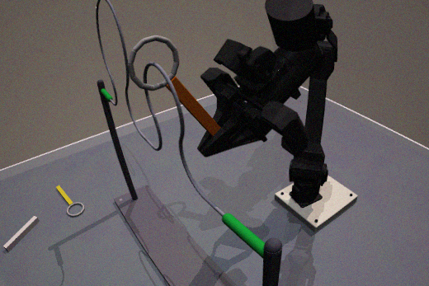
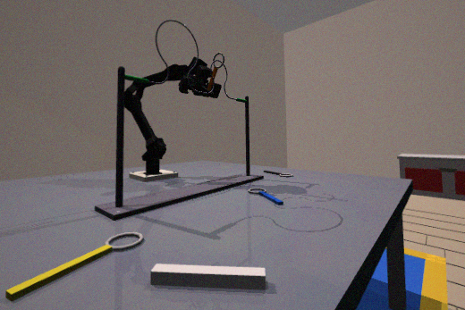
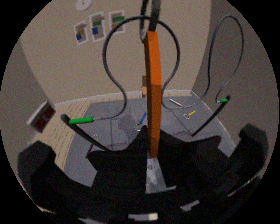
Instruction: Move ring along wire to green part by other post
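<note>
Tool (image 1: pixel 209 140) (image 3: pixel 148 127): closed to a narrow gap on the flat orange handle (image 1: pixel 194 105) (image 2: pixel 211 79) (image 3: pixel 153 90), gripped at its lower end. The grey ring (image 1: pixel 132 71) (image 2: pixel 215 55) is held off the worktop (image 1: pixel 231 174) (image 2: pixel 206 224) (image 3: pixel 127 142), at the smaller hump of the thin grey wire (image 1: pixel 181 137) (image 2: pixel 197 43) (image 3: pixel 105 60). Landmark: the black post nearest the top camera (image 1: pixel 272 264) (image 2: pixel 247 135) (image 3: pixel 85 135). The ring is well apart from it, up the wire beyond its green sleeve (image 1: pixel 244 233) (image 2: pixel 241 100) (image 3: pixel 81 120). Step in hand, as judged: carrying along the wire. Travel direction is toward the black post nearest the top camera. The next move calls for small advances, turning the ring square to the bend and keeping the wire centred. Clearance between ring and wire cannot be confirmed.
</note>
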Available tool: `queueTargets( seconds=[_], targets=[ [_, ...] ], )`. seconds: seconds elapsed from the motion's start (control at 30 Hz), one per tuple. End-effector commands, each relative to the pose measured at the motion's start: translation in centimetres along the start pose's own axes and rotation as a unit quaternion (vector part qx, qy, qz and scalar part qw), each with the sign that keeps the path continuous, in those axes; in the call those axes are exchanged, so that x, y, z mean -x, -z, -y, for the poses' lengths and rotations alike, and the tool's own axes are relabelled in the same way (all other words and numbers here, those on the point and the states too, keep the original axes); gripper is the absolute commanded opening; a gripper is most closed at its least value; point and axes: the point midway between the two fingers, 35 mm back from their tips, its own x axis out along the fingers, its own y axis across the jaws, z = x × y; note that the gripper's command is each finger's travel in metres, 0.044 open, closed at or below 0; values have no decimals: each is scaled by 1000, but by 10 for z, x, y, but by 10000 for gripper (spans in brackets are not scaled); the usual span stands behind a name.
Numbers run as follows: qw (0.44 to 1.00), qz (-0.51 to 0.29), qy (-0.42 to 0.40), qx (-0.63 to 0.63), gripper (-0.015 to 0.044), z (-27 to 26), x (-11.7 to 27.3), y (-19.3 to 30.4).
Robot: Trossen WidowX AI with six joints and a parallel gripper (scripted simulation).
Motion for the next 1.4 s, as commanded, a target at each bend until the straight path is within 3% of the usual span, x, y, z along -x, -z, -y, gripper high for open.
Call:
queueTargets(
  seconds=[0.0, 0.67, 1.37],
  targets=[
    [999, 3, 20, 36, -150, 5, -1, 1],
    [965, 28, 127, 227, -150, 33, -1, -6],
    [878, 53, 233, 415, -150, 57, 6, -24]
  ],
)
